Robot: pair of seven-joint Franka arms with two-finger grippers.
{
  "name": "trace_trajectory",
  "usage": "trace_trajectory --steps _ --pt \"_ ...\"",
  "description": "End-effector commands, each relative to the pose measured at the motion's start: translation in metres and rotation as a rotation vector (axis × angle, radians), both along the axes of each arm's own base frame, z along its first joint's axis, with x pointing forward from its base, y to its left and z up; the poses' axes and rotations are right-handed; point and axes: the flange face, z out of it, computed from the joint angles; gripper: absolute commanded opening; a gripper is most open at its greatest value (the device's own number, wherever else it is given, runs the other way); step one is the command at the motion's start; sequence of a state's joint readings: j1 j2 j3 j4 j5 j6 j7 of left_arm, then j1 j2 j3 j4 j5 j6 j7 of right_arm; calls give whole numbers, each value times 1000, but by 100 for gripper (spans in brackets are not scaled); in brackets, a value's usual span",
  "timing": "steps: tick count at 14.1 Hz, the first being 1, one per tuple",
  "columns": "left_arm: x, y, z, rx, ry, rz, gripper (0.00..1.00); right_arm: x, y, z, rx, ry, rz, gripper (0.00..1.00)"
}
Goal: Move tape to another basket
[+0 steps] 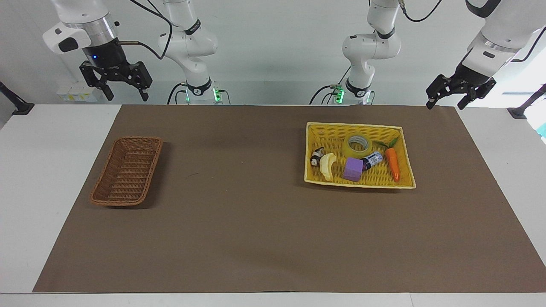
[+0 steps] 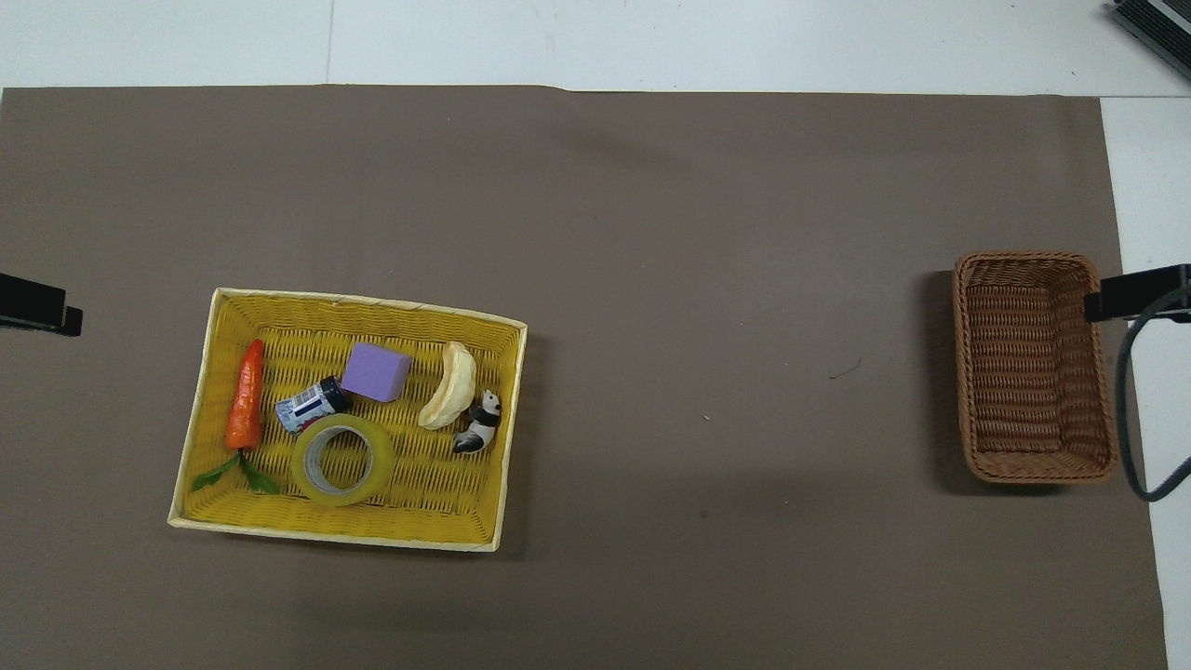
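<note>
Tape (image 2: 341,460) lies flat, core opening upward, in the yellow basket (image 2: 220,307) toward the left arm's end of the table, at that basket's nearer-to-robots edge, touching the small jar (image 2: 310,405) and just beside the carrot (image 2: 246,408). It is judged light, rigid and smooth-sided; one finger in the core and one outside on the wall away from the jar should hold better than spanning the full roll. The wicker basket (image 2: 1035,365) sits well apart at the right arm's end, nothing in it. The left gripper (image 1: 460,94) and right gripper (image 1: 116,81) both hang raised near their bases, fingers spread, carrying nothing.
</note>
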State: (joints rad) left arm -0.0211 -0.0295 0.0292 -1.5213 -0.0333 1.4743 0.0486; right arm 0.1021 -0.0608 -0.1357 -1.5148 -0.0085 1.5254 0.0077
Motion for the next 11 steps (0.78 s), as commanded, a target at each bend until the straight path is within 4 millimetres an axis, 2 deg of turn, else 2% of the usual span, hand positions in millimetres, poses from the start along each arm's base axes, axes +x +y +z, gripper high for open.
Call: trace_trajectory --steps 1,11 --pt "-7 4 3 14 14 -8 100 -4 -1 4 -3 10 -4 100" --pt "-9 3 1 14 27 -5 100 -4 -1 4 -3 10 -2 100"
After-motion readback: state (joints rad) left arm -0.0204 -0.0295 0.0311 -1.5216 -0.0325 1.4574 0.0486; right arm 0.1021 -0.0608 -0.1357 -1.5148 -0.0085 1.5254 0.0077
